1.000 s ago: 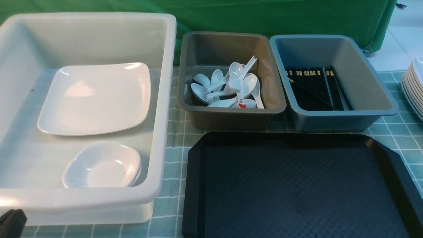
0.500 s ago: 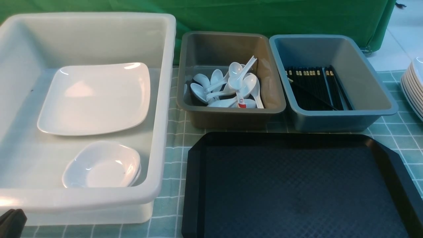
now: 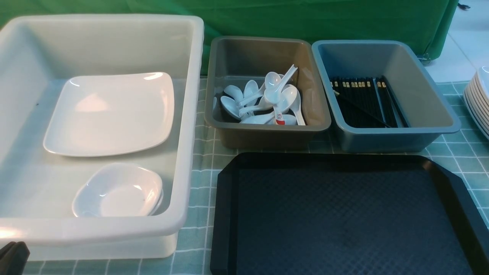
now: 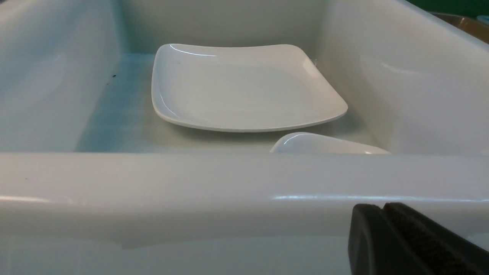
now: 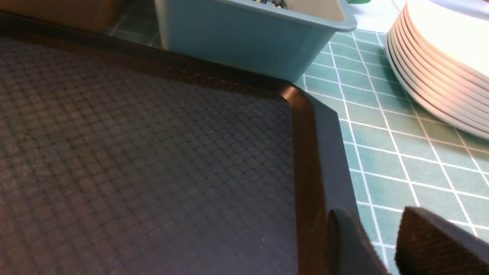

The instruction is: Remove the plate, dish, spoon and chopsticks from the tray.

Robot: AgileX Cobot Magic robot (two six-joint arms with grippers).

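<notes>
The black tray (image 3: 344, 221) lies at the front right with nothing on it; its corner shows in the right wrist view (image 5: 133, 152). The large white plate (image 3: 110, 114) and a small white dish (image 3: 118, 191) lie in the white tub (image 3: 114, 229). Both show in the left wrist view, the plate (image 4: 240, 88) beyond the dish (image 4: 324, 143). Several white spoons (image 3: 273, 82) lie in the grey-brown tub (image 3: 267, 135). Black chopsticks (image 3: 363, 101) lie in the blue-grey tub (image 3: 382, 137). My left gripper (image 4: 382, 208) is shut and empty, just outside the white tub's near rim. My right gripper (image 5: 372, 214) is open and empty by the tray's right edge.
A spoon with a red mark (image 3: 280, 118) lies among the spoons. A stack of white plates (image 3: 479, 99) stands at the far right on the green checked cloth, close to my right gripper in the right wrist view (image 5: 443, 65). The three tubs line the back.
My left gripper has stayed still in the front view's bottom left corner. My right gripper has moved lower and turned; nothing else has moved.
</notes>
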